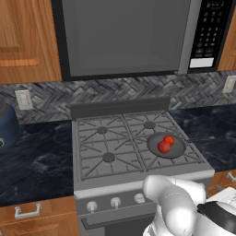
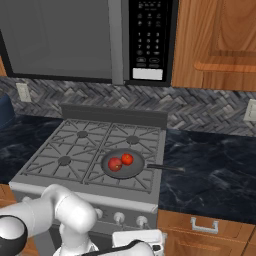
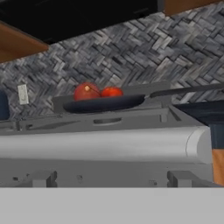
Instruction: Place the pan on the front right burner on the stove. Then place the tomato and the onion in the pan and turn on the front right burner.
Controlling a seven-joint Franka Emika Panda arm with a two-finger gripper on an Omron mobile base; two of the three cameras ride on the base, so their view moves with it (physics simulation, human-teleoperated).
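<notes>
The dark grey pan [image 1: 177, 150] sits on the stove [image 1: 108, 171] over the front right burner, which it hides; its thin handle [image 1: 201, 138] points right. Two round red things lie in it, touching: a brighter orange-red one, apparently the tomato [image 1: 169, 139], and a darker red one, apparently the onion [image 1: 163, 147]. In the hand view the pan [image 3: 103, 104] is seen edge-on above the stove's front lip, with both red things on top. My gripper [image 3: 112, 179] hangs low in front of the stove, fingertips [image 3: 41, 178] wide apart, open and holding nothing.
Round silver knobs [image 1: 115, 201] line the stove front just above my arm. A microwave [image 1: 124, 32] hangs over the stove. Dark marble counters [image 2: 215, 170] flank it, with a blue pot [image 1: 7, 126] at far left. Wood drawers [image 2: 205, 227] sit below.
</notes>
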